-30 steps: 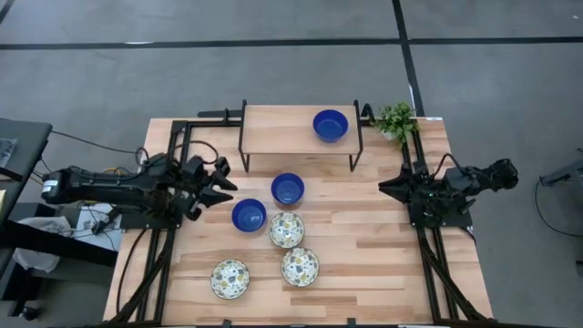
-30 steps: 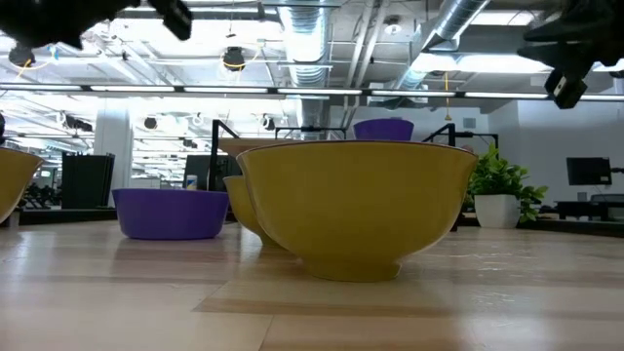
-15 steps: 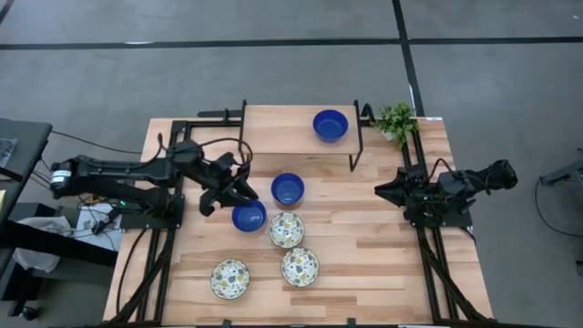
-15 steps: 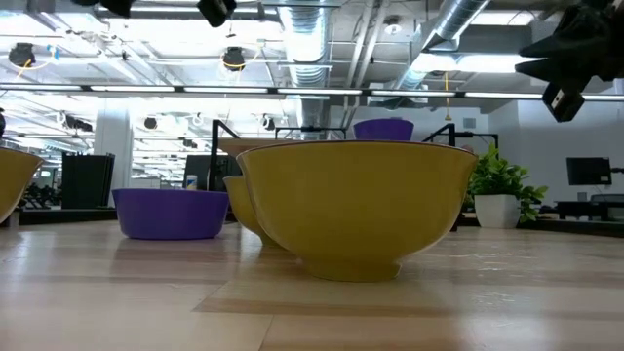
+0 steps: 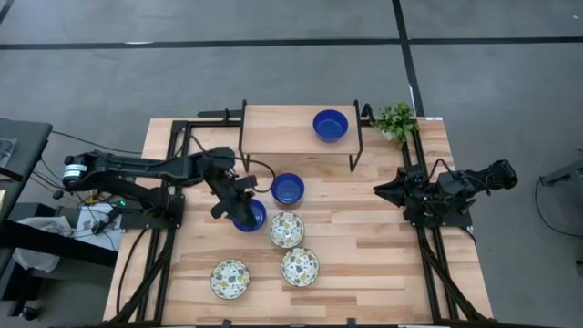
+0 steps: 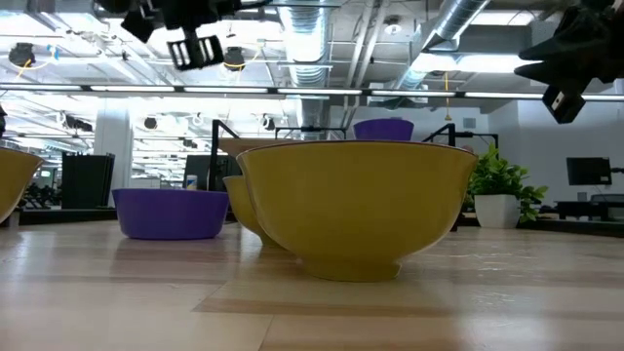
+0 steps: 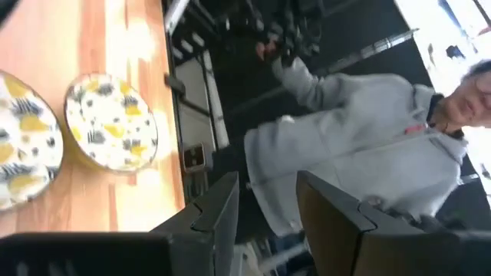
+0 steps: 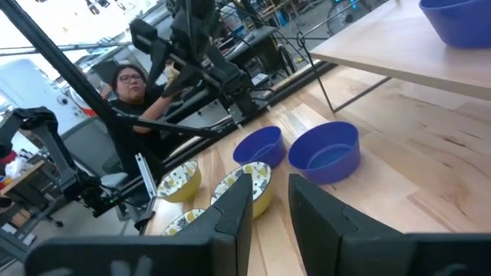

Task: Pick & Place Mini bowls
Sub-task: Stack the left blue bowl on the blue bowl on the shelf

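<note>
Three blue mini bowls show in the high view: one (image 5: 331,125) on the raised shelf (image 5: 282,128) at the back, one (image 5: 288,189) at mid-table, one (image 5: 253,219) just left of it. Three patterned mini bowls (image 5: 286,230), (image 5: 300,267), (image 5: 230,278) rest on their bases nearer the front. My left gripper (image 5: 239,202) hovers open above the left blue bowl and partly hides it; its wrist view shows an empty gap (image 7: 265,211). My right gripper (image 5: 387,191) waits open at the table's right, nothing between its fingers (image 8: 268,211).
A small green plant (image 5: 396,120) stands at the back right corner. The shelf's black metal legs (image 5: 357,146) rise behind the bowls. A person in a grey top (image 7: 345,146) sits beyond the table. Bare wood (image 5: 364,264) lies at the front right.
My left gripper has travelled a short way down and toward the front, to a spot above the left blue bowl, and it has rolled about its own axis on the way. The bowls have stayed where they were.
</note>
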Controlling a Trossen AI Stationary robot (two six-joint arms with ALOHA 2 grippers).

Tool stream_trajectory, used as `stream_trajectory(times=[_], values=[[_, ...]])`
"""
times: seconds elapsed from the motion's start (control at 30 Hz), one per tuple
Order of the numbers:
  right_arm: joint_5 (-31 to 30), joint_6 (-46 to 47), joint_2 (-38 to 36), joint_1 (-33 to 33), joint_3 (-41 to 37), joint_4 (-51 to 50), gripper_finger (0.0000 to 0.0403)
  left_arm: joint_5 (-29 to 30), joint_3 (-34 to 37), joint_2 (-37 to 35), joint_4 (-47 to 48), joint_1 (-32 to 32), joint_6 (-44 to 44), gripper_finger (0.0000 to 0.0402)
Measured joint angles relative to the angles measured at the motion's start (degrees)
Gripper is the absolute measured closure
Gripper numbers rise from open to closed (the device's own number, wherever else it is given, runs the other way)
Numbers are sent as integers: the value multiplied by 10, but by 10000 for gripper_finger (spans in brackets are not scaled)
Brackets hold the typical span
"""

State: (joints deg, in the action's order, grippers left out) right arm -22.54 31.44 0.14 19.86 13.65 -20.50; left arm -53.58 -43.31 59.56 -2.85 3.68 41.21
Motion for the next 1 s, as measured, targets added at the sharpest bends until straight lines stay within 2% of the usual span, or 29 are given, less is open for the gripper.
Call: stream_trajectory(times=[0.2,0.33,0.47,0.67,0.8,1.0], values=[[0,0,0,0,0,0,327,-2,0,21,-4,0,-31,270],[-1,0,0,0,0,0,327,38,0,21,-9,0,-34,270],[-1,0,0,0,0,0,327,63,0,20,-15,0,5,270],[-1,6,0,0,0,0,327,64,0,19,-15,0,0,270],[-5,6,0,0,0,0,327,48,0,17,-11,4,35,270],[-16,6,0,0,0,-1,327,31,0,-13,75,16,44,270]])
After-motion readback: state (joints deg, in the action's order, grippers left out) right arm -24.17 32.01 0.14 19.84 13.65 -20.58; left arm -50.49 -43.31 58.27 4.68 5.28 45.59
